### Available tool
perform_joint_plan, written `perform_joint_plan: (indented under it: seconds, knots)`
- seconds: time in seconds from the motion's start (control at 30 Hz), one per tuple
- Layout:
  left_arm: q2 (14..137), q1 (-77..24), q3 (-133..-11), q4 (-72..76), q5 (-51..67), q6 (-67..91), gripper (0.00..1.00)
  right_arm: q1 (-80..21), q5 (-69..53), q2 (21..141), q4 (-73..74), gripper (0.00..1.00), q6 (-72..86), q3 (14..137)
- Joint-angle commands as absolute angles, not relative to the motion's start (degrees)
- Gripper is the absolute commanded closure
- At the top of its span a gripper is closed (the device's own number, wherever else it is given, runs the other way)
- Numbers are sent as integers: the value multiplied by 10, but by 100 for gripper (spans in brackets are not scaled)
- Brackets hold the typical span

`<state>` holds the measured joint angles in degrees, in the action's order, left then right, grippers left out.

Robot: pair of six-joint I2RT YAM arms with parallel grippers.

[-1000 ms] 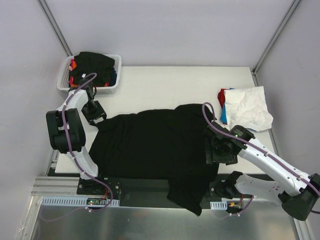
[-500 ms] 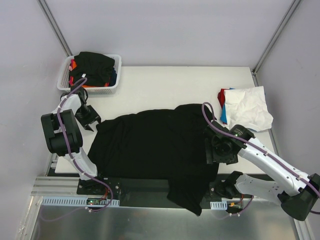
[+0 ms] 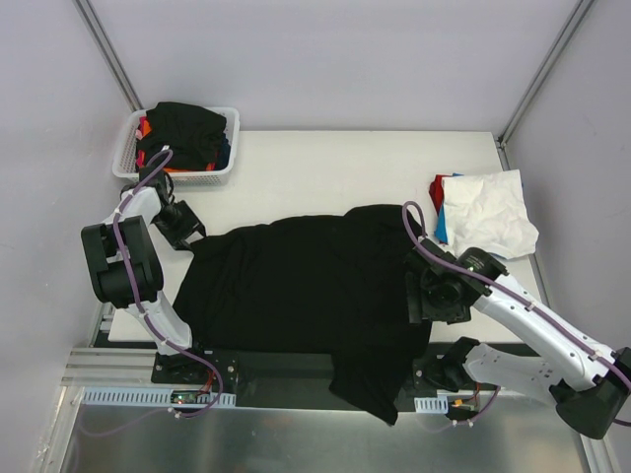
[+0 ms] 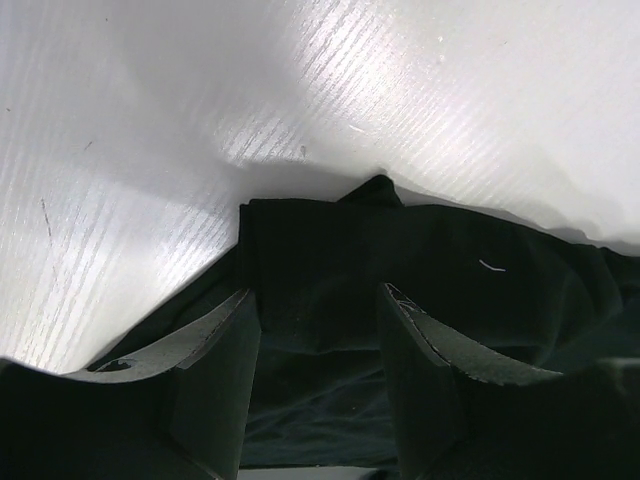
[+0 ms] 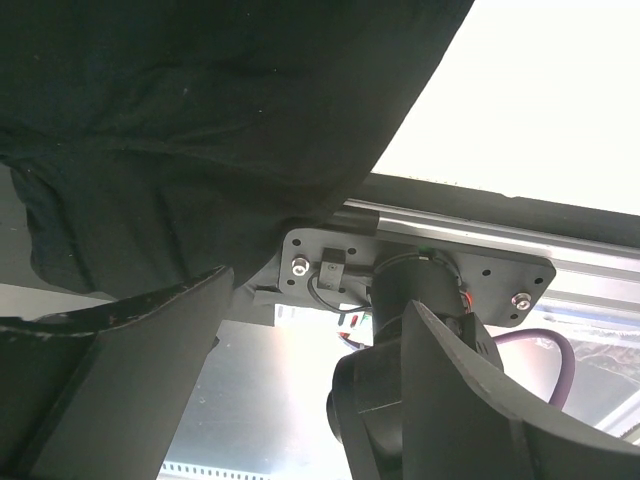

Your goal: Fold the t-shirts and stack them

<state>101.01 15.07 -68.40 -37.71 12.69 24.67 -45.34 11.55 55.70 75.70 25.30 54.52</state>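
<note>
A large black t-shirt [image 3: 296, 286] lies spread over the middle of the table, one part hanging over the near edge. My left gripper [image 3: 187, 232] sits at the shirt's left edge; in the left wrist view its fingers [image 4: 215, 370] stand apart just over the black cloth [image 4: 420, 260] near a corner, open. My right gripper [image 3: 431, 304] hovers at the shirt's right edge, open and empty [image 5: 318, 290], with the black t-shirt [image 5: 200, 120] draping off the table beside it. A crumpled white t-shirt [image 3: 488, 212] tops a small pile at the right, with red [image 3: 435, 187] and blue [image 3: 440, 229] cloth under it.
A white mesh basket [image 3: 123, 163] at the back left holds black, red, orange and blue clothes. The white table [image 3: 345, 168] ends in a metal rail at the near side. The right arm's base mount [image 5: 420, 280] lies below the right gripper.
The left arm has swung its elbow to the left and the left gripper has shifted slightly at the shirt's left edge. The right arm has barely moved.
</note>
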Motion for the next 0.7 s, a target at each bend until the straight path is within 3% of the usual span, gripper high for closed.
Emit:
perform_joint_plan:
  seconds: [0.0,0.2,0.23,0.3,0.33,0.67]
  knots:
    - [991,151,-684,-367,153,247,51,-450,123,544,864,27,254,555]
    - [992,151,-690,-360,144,256,53,-450,125,549,864,27,252,558]
    - [991,151,-693,-360,142,258,61,-449,125,550,864,27,251,559]
    - [989,152,-698,-361,132,260,94,-450,126,552,865,27,252,561]
    - [989,151,-700,-360,131,260,100,-450,126,552,865,27,251,561]
    - [998,148,-767,-363,134,268,100,-449,126,556,866,27,250,560]
